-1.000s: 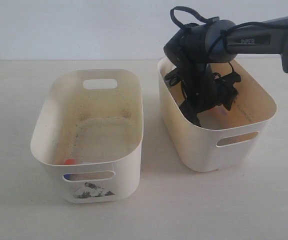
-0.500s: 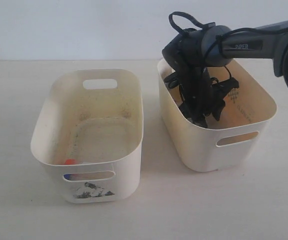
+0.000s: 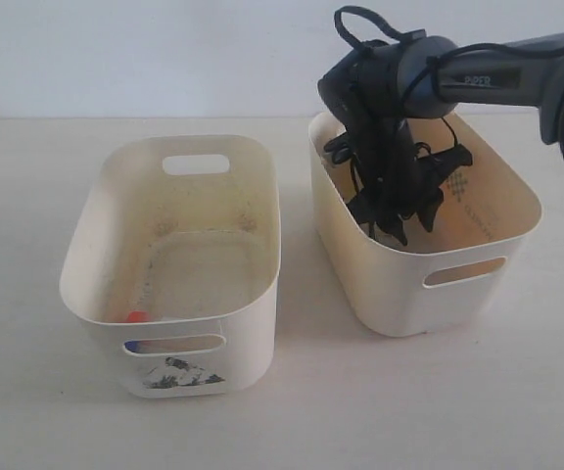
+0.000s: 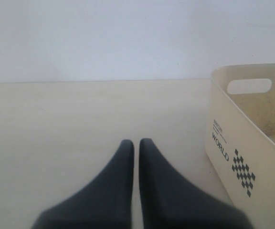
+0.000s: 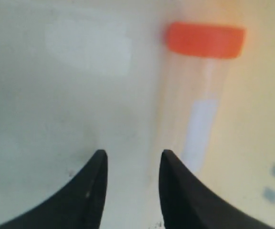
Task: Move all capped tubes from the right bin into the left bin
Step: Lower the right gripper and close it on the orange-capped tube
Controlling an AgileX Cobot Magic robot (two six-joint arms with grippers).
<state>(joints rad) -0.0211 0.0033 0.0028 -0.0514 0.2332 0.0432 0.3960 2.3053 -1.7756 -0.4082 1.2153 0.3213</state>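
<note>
Right gripper [image 5: 132,155]: jaws partly apart, nothing between them, only bin floor showing in the gap. A clear plastic tube with orange screw cap [image 5: 195,109] lies on that floor just beside one finger, not gripped; whether they touch cannot be told. The gripper hangs inside the yellowish-cream rounded plastic right bin [image 3: 390,284], toward its left wall.

Left gripper [image 4: 136,141]: jaws closed together, empty, well above the pale table [image 3: 360,411], near the off-white stickered plastic left bin [image 3: 194,357]. A second orange-capped tube [image 3: 137,316] lies against that bin's near wall.
</note>
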